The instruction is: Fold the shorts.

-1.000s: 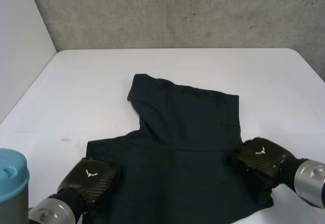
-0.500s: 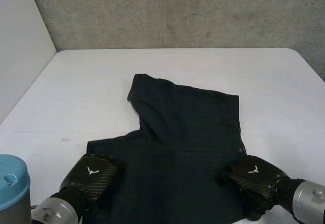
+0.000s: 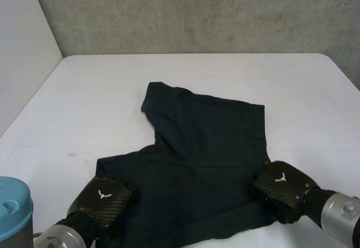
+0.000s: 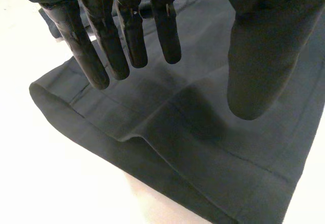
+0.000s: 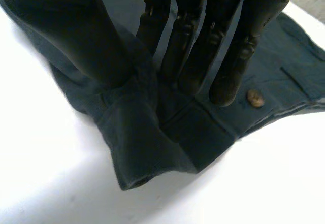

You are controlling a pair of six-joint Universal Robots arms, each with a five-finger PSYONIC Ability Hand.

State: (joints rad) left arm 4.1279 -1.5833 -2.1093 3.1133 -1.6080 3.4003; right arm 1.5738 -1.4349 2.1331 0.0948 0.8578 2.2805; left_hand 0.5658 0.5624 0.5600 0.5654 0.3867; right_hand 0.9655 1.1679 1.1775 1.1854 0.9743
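Note:
Dark shorts [image 3: 202,147] lie spread on the white table [image 3: 225,73], one leg pointing away from me. My left hand [image 3: 101,200] is at the near left corner of the shorts. In the left wrist view its fingers [image 4: 127,31] stand straight just above the hem [image 4: 127,132], holding nothing. My right hand [image 3: 281,186] is at the near right corner. In the right wrist view its fingers [image 5: 183,41] and thumb pinch a bunched fold of the shorts [image 5: 147,142] beside a brown button [image 5: 255,98].
A grey concrete wall runs behind the table and a white wall stands at the left. My left arm's blue-capped joint [image 3: 11,214] sits at the near left. Bare tabletop surrounds the shorts on the far, left and right sides.
My right hand has closed on the near right corner and bunched the cloth, drawing that edge inward. My left hand has barely moved.

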